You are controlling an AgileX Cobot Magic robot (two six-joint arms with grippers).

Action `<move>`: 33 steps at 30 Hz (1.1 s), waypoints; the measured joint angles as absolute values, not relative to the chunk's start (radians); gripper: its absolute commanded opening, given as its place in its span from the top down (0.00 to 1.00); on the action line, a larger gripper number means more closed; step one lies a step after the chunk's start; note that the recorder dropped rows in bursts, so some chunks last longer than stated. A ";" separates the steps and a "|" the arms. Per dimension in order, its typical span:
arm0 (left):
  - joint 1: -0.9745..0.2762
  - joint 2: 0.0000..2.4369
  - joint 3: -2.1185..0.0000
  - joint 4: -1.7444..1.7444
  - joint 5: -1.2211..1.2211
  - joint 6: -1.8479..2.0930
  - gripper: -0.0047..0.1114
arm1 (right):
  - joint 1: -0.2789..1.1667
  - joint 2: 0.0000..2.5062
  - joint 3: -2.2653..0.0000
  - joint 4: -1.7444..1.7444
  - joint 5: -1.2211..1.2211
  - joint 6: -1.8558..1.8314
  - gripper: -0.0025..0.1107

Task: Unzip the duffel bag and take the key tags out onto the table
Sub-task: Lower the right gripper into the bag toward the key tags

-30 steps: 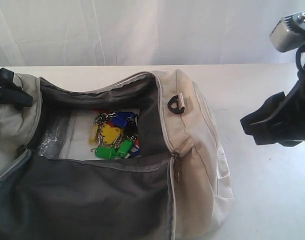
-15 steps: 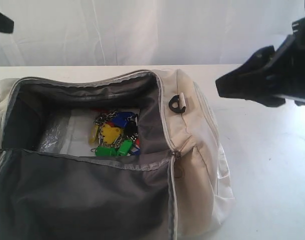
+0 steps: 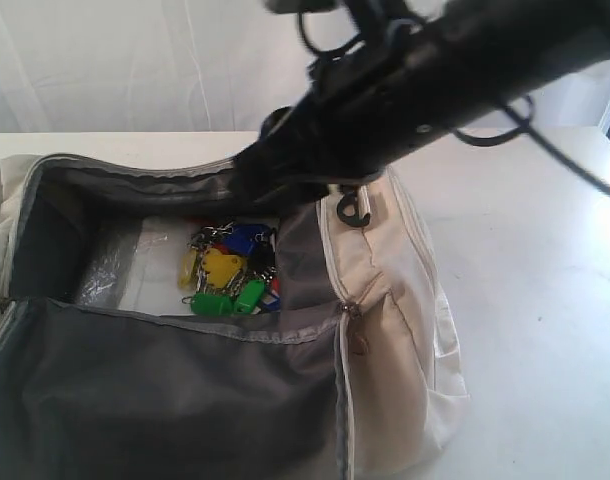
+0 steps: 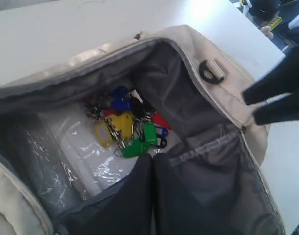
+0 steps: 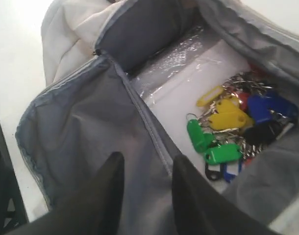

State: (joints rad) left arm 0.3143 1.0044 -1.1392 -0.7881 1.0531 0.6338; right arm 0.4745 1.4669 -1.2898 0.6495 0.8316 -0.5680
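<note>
The cream duffel bag (image 3: 390,340) lies unzipped on the white table (image 3: 545,300), its dark grey lining showing. The key tags (image 3: 228,270), a yellow, blue, green, red and black bunch, rest on the bag's floor (image 4: 125,125) (image 5: 228,127). My right gripper (image 3: 248,187) has come across from the right and hangs over the bag's opening, just above and behind the tags. Its jaws stand open over the grey flap (image 5: 147,164) with nothing between them. My left gripper (image 4: 152,160) is shut and empty, high above the bag's near flap, out of the exterior view.
A crinkled clear plastic sheet (image 3: 110,270) lies on the bag's floor beside the tags. A black strap ring (image 3: 353,208) sits on the bag's right end, under my right arm. Bare table stretches right of the bag (image 3: 545,380) and behind it.
My right arm has swung from the right edge leftward over the bag opening, jaws a little narrower. The left gripper let go of the bag's left rim, rose out of the exterior view and shut.
</note>
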 measured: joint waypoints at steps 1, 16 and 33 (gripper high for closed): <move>0.314 0.975 -1.098 -0.790 1.042 0.642 0.96 | 0.494 1.509 -1.319 0.643 0.830 -0.568 0.76; 0.213 0.763 -0.676 -0.800 0.827 0.760 0.96 | 0.526 2.030 -1.567 -0.015 0.884 -0.023 0.41; 0.213 0.763 -0.676 -0.808 0.827 0.761 0.96 | 0.594 2.077 -1.759 0.262 0.800 -0.262 0.33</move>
